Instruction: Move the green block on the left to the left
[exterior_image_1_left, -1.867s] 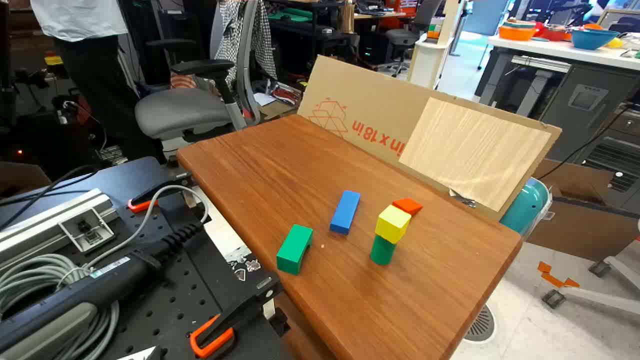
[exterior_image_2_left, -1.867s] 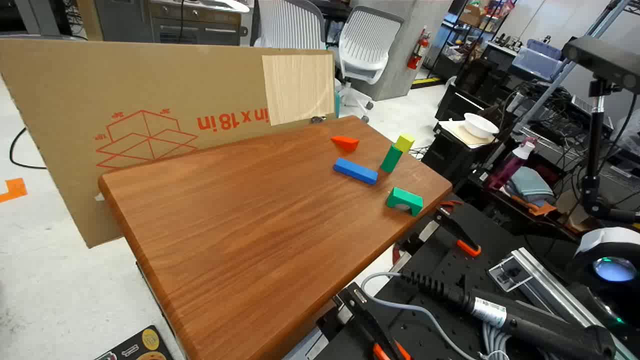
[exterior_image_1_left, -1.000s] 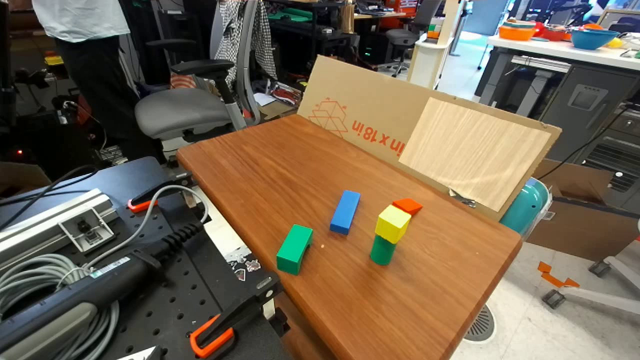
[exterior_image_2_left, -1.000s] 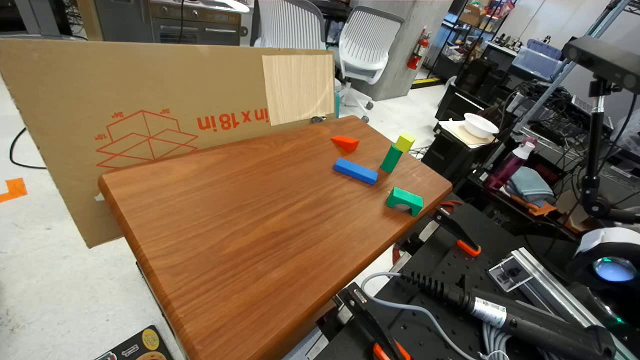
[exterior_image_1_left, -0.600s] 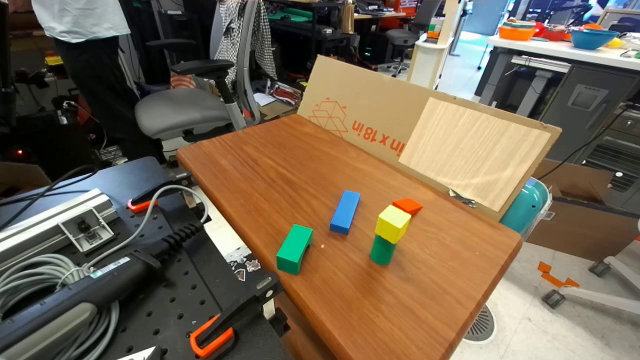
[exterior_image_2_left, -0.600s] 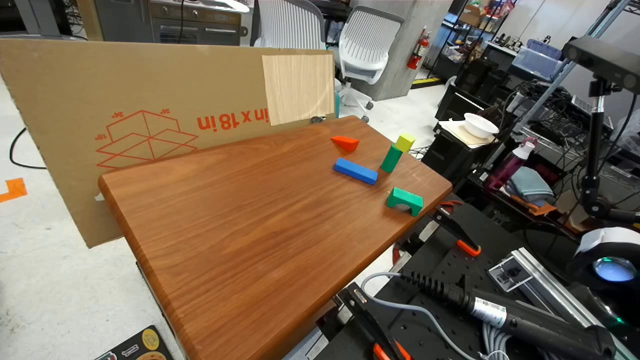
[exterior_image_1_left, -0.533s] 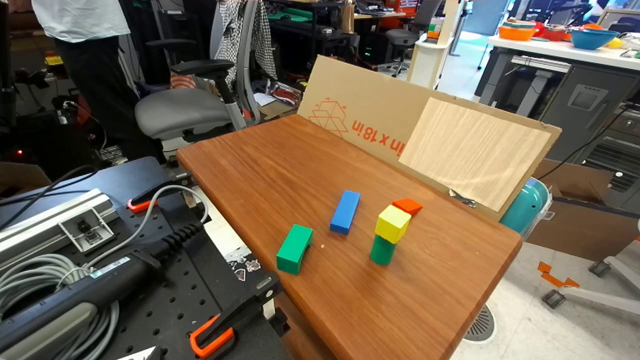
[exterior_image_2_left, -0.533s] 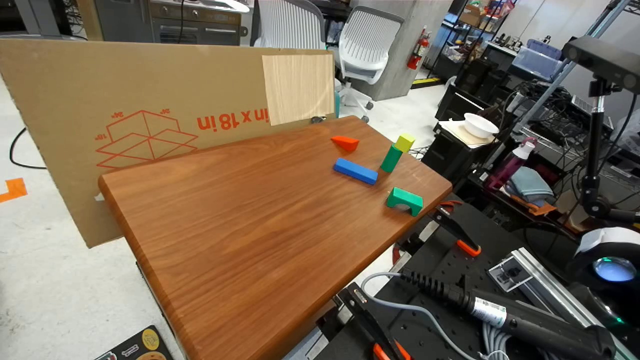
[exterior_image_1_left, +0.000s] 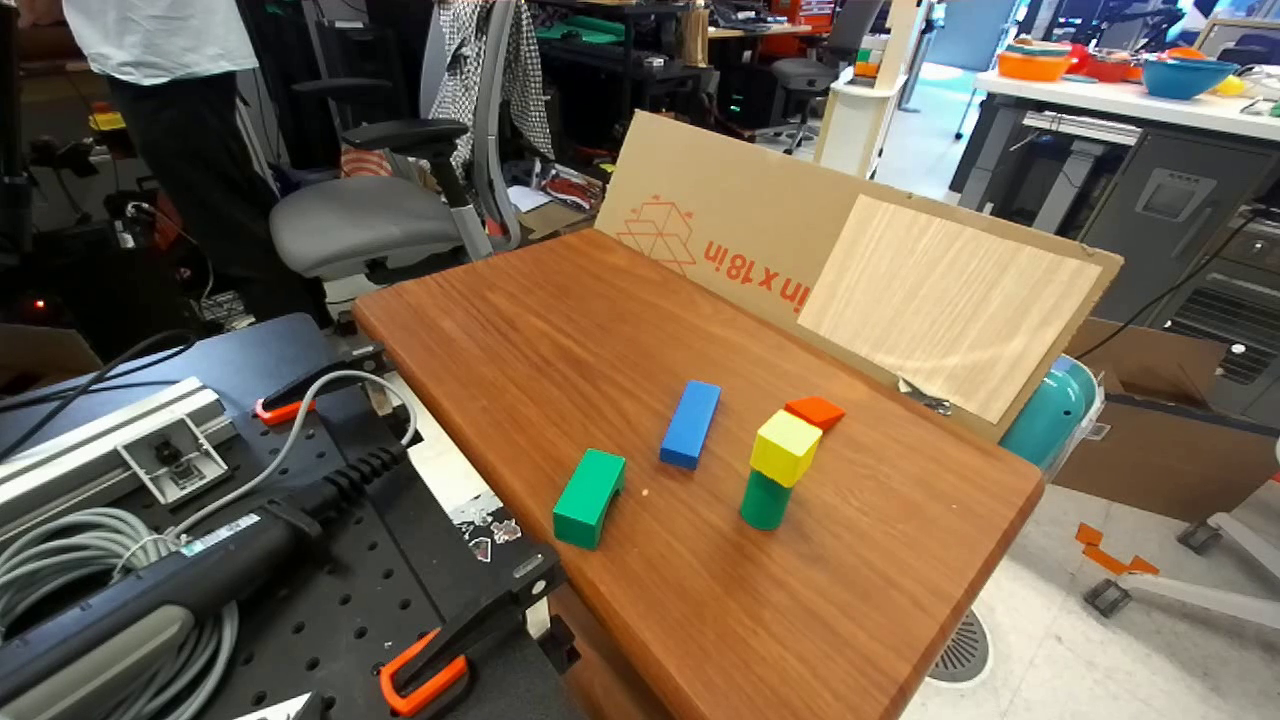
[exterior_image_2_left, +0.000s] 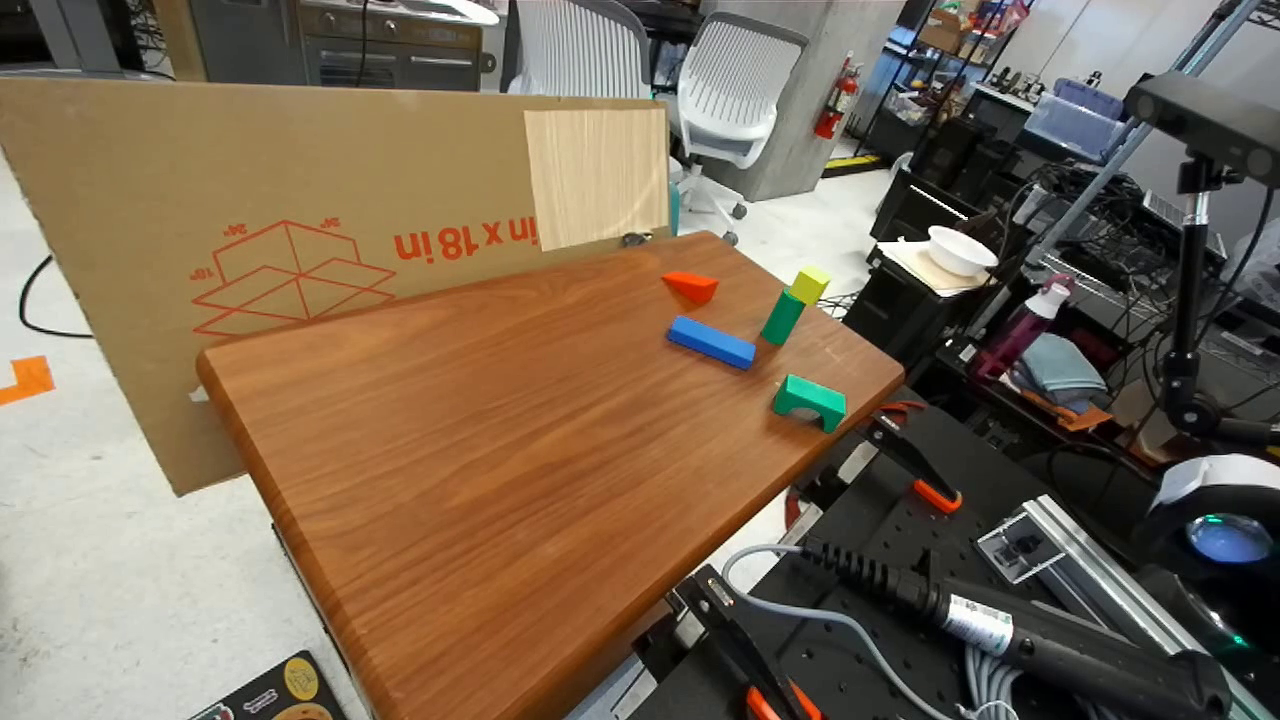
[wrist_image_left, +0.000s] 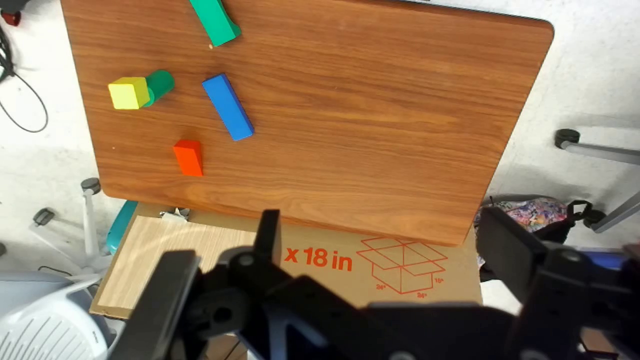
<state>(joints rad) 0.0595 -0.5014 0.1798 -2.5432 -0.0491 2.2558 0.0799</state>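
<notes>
Can see a bright green arched block (exterior_image_1_left: 588, 497) on a brown wooden table (exterior_image_1_left: 540, 340), lower middle of an exterior view, cut by the top edge at upper left of the wrist view. Near it, find a blue oblong block (wrist_image_left: 228, 107); farther off, a yellow cube (wrist_image_left: 129, 93) atop a green cylinder (wrist_image_left: 161, 84), and an orange-red wedge (wrist_image_left: 189, 157). At the wrist view's bottom, see a black two-fingered gripper (wrist_image_left: 381, 230) spread wide.

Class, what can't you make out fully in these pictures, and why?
Unstacked green block: wrist view's top edge cuts one end.
Red block: in an exterior view, yellow block hides part.
Person: in an exterior view, head lost above the top edge.
White label: in an exterior view, print too small.
</notes>
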